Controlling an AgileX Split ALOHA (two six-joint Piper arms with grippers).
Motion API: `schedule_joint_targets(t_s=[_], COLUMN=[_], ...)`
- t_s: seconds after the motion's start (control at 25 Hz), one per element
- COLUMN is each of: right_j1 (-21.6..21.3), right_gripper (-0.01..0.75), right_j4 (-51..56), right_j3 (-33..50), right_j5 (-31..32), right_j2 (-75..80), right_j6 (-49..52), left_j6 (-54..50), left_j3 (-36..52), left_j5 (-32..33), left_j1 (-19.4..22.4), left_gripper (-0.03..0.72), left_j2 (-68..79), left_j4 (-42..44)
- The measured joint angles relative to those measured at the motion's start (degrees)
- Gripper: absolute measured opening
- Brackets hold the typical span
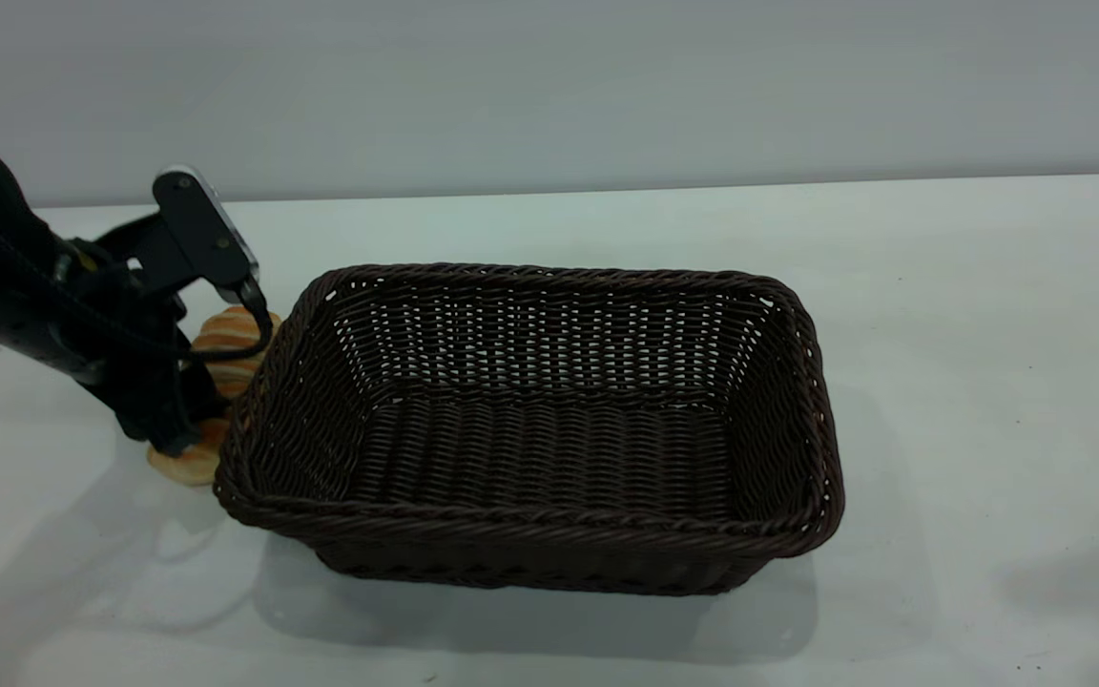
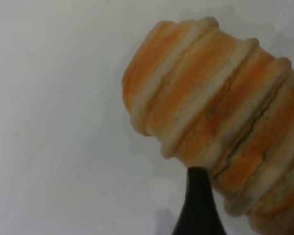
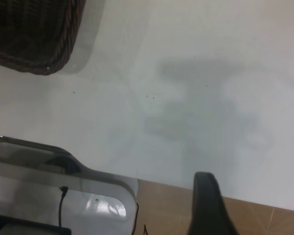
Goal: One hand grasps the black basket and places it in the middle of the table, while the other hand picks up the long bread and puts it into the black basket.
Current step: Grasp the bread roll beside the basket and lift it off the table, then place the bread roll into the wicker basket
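I have the left hand (image 1: 173, 420) down over the bread (image 1: 225, 358), which lies on the desk (image 1: 969, 363) just beside the basket's (image 1: 530, 429) left wall. My wrist camera shows the roll close up with one fingertip (image 2: 198, 205) at its side, so the hand seems placed to straddle it across its width. I cannot tell from here whether the fingers have closed on the roll or only flank it.

The basket sits upright and empty, about mid-desk, which I judge settles the placing step; the bread is what remains.

The right hand (image 3: 210, 205) is out of the outside view. Its own camera shows one fingertip above bare desk near the edge, well apart from the basket's corner (image 3: 36, 34), so I take it as idle; its opening I cannot judge.

What stands in my way is the basket's flared rim, hard against the bread: the lift must clear that rim before I move across.
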Motion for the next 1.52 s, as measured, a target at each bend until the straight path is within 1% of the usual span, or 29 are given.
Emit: schedule_joint_targets(t_s=[0.16, 0.24, 0.32, 0.4, 0.48, 0.56, 0.6, 0.64, 0.68, 0.8, 0.88, 1.04, 1.12, 1.16, 1.28, 1.52], right_j1=[0.0, 0.0, 0.0, 0.0, 0.0, 0.0, 0.0, 0.0, 0.0, 0.0, 0.0, 0.0, 0.0, 0.0, 0.0, 0.0], right_gripper=[0.484, 0.484, 0.484, 0.484, 0.484, 0.484, 0.484, 0.484, 0.484, 0.484, 0.484, 0.484, 0.484, 0.484, 0.484, 0.484], right_j4=[0.0, 0.0, 0.0, 0.0, 0.0, 0.0, 0.0, 0.0, 0.0, 0.0, 0.0, 0.0, 0.0, 0.0, 0.0, 0.0], right_j3=[0.0, 0.0, 0.0, 0.0, 0.0, 0.0, 0.0, 0.0, 0.0, 0.0, 0.0, 0.0, 0.0, 0.0, 0.0, 0.0], right_j5=[0.0, 0.0, 0.0, 0.1, 0.1, 0.1, 0.1, 0.1, 0.1, 0.1, 0.1, 0.1, 0.1, 0.1, 0.1, 0.1], right_j2=[0.0, 0.0, 0.0, 0.0, 0.0, 0.0, 0.0, 0.0, 0.0, 0.0, 0.0, 0.0, 0.0, 0.0, 0.0, 0.0], right_j6=[0.0, 0.0, 0.0, 0.0, 0.0, 0.0, 0.0, 0.0, 0.0, 0.0, 0.0, 0.0, 0.0, 0.0, 0.0, 0.0], left_j6=[-0.8, -1.3, -1.3, -1.4, -1.6, -1.7, -1.7, -1.7, -1.7, -1.7, -1.6, -1.6, -1.7, -1.7, -1.7, -1.7], left_j3=[-0.4, -0.5, -0.5, -0.6, -0.6, -0.6, -0.6, -0.6, -0.6, -0.5, -0.1, 0.0, 0.0, 0.0, 0.0, 0.0], left_j5=[-1.5, -1.7, -1.6, -1.0, -0.5, 0.0, 0.2, 0.6, 1.0, 2.6, 3.3, 2.1, 3.0, 4.4, 10.4, 19.7], left_j1=[0.0, 0.0, 0.0, -0.1, -0.2, -0.3, -0.4, -0.4, -0.5, -0.4, 0.0, 0.0, -0.4, -1.0, -4.2, -14.5], left_gripper=[0.574, 0.544, 0.498, 0.423, 0.325, 0.198, 0.146, 0.105, 0.086, 0.079, 0.076, 0.075, 0.073, 0.068, 0.064, 0.062], left_j2=[2.0, 2.7, 2.9, 2.9, 2.9, 2.9, 2.8, 2.4, 2.0, -0.3, -3.1, -12.0, -15.7, -17.4, -21.0, -22.7], left_j4=[0.0, 0.1, 0.1, 0.1, 0.1, 0.1, 0.1, -0.2, -1.0, -6.5, -13.2, -25.3, -27.5, -27.7, -27.8, -27.8])
